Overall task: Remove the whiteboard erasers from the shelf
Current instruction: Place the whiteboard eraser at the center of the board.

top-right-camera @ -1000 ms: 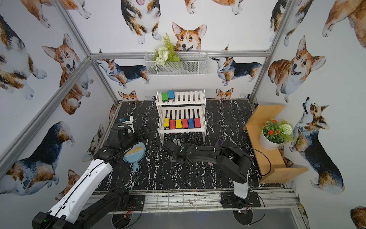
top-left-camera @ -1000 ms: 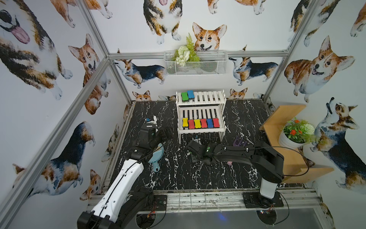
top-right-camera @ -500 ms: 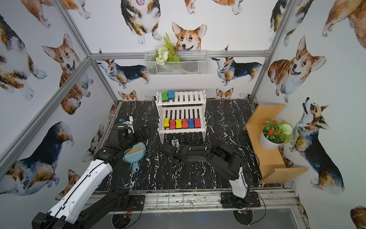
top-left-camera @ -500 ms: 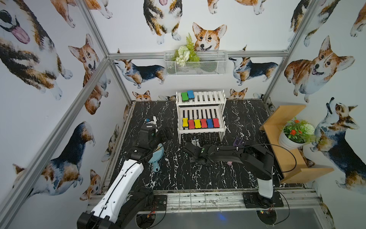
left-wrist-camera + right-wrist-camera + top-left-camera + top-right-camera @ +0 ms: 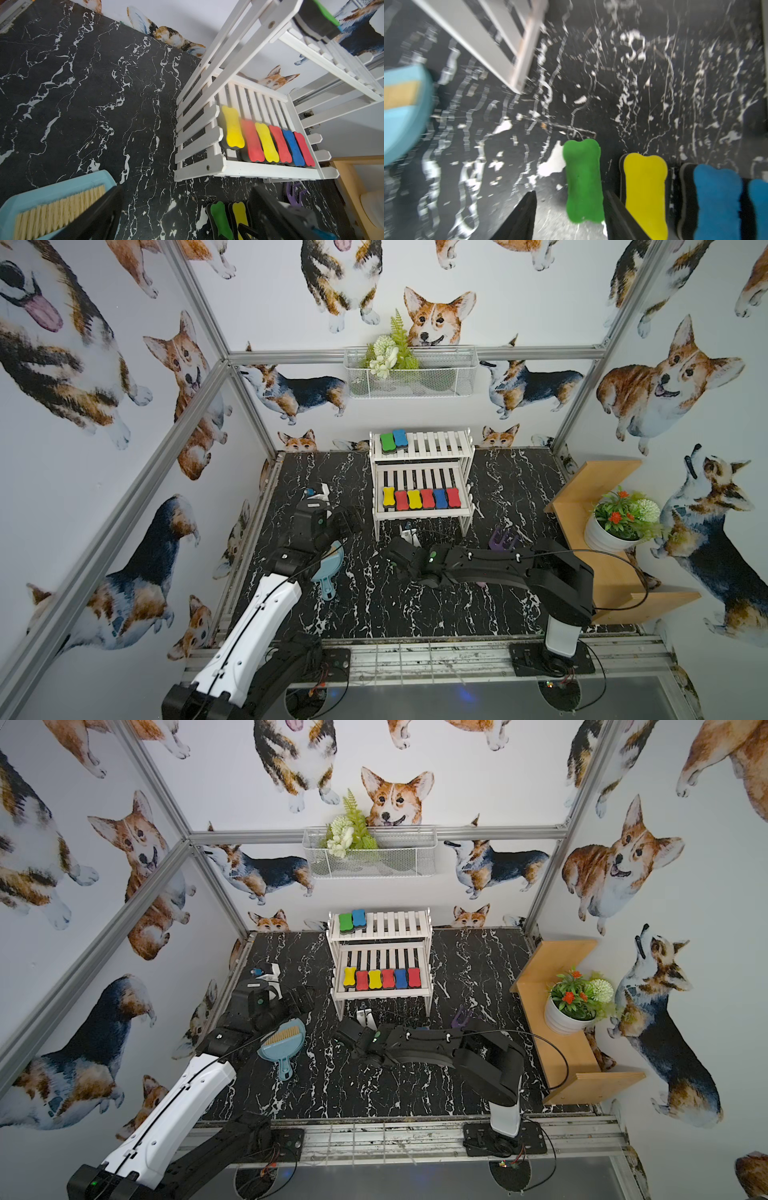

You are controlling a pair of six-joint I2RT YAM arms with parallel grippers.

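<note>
The shelf (image 5: pixel 422 513) stands at the middle of the worktop's (image 5: pixel 374 614) rear edge, and eight whiteboard erasers (image 5: pixel 387 978) sit on it: the upper pair (image 5: pixel 393 440), green touching blue, at the left end of the top tier, and the lower row (image 5: pixel 427 498) of six packed along the front of the bottom tier, yellow, red, yellow, red, blue, red. More lie felt-down on the worktop just in front of the shelf, side by side: a green eraser (image 5: pixel 582 182), a yellow eraser (image 5: pixel 645 191), a blue eraser (image 5: pixel 716 199) and a second blue eraser (image 5: pixel 760 201) cut off by the picture's edge. My right gripper (image 5: pixel 570 194) straddles the green eraser with its jaws apart; one finger (image 5: pixel 525 216) stands clear of the foam with bare worktop between, the other (image 5: pixel 616 216) sits in the gap between green and yellow, and I cannot tell whether it touches either. My left gripper (image 5: pixel 187 188) hangs with its jaws spread wide over the worktop left of the shelf, close by the light blue dustpan (image 5: pixel 286 1048) and its brush (image 5: pixel 284 1034) toward the left edge. A purple rake (image 5: pixel 500 540) lies between the shelf's front right leg and the wooden stand (image 5: pixel 598 481) at the right edge, which carries a potted plant (image 5: pixel 619 518). A wire basket (image 5: pixel 436 381) of greenery hangs on the rear wall above the shelf
</note>
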